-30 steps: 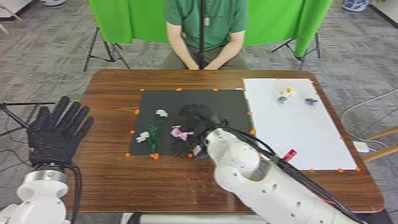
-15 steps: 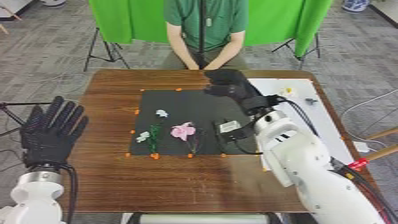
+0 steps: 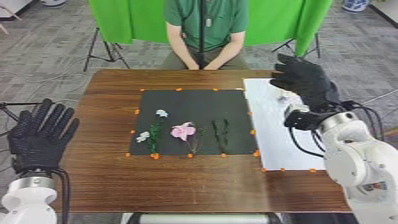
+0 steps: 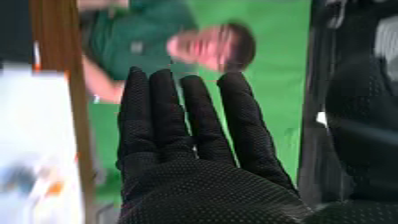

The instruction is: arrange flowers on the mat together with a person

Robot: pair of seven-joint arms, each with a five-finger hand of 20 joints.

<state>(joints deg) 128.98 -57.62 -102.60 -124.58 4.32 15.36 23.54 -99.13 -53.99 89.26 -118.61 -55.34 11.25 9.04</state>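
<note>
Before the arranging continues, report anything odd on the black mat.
The dark green stems on the right part of the black mat look odd: I can make out no bloom on them, unlike the pink flower to their left. They may simply be foliage. Nothing looks spilled.

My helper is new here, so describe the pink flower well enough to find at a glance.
On the brown table, find the black mat beside the white sheet. The pink flower lies in the mat's near half, toward the middle. Its color sets it apart from the white flowers on its left and the dark green stems on its right.
</note>
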